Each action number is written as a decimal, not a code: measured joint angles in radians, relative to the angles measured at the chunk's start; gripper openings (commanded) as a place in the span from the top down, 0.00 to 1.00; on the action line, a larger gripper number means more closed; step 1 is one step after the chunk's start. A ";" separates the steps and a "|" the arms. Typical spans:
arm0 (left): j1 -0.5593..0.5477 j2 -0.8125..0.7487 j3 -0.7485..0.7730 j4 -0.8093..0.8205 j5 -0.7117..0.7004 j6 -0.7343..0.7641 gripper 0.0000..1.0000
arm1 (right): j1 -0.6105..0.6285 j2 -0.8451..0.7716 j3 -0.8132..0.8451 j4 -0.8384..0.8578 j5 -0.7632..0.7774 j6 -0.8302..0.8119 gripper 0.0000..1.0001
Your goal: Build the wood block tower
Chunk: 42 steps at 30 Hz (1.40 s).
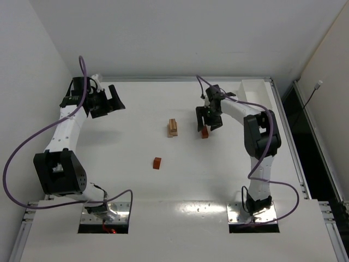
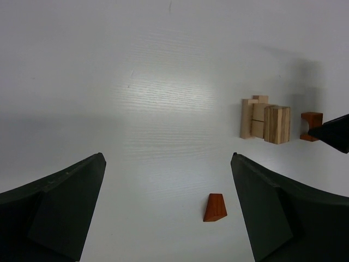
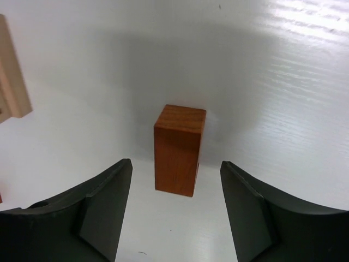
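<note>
A cluster of pale tan blocks (image 1: 172,128) stands mid-table and shows in the left wrist view (image 2: 265,122). A reddish-brown upright block (image 1: 205,132) stands to its right; in the right wrist view this block (image 3: 179,149) stands just ahead of my open jaws. My right gripper (image 1: 210,121) hovers over it, open, touching nothing. A small reddish-brown wedge (image 1: 157,163) lies alone nearer the front, also in the left wrist view (image 2: 215,208). My left gripper (image 1: 113,100) is open and empty at the far left. An edge of a tan block (image 3: 12,73) shows at the left of the right wrist view.
A white rectangular tray (image 1: 255,93) stands at the back right corner. The table's raised rim (image 1: 163,79) runs along the back. A purple cable (image 1: 32,142) loops off the left arm.
</note>
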 measured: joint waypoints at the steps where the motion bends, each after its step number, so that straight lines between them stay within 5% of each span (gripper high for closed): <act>1: 0.000 0.000 -0.001 0.002 0.005 -0.001 0.01 | 0.000 -0.015 -0.005 0.008 0.001 0.000 0.39; 18: 0.000 0.001 -0.003 0.009 0.023 -0.011 0.01 | 0.026 -0.077 -0.115 0.072 0.063 -0.008 0.52; 26: 0.000 0.001 -0.003 0.009 0.024 -0.012 0.01 | 0.040 -0.079 -0.120 0.103 0.077 -0.014 0.76; 29: 0.000 0.002 -0.003 0.009 0.023 -0.014 0.01 | 0.041 -0.079 -0.120 0.109 0.077 -0.014 1.00; 42: 0.000 0.001 -0.053 0.023 0.003 -0.034 0.02 | 0.090 -0.175 0.086 -0.032 0.111 0.116 1.00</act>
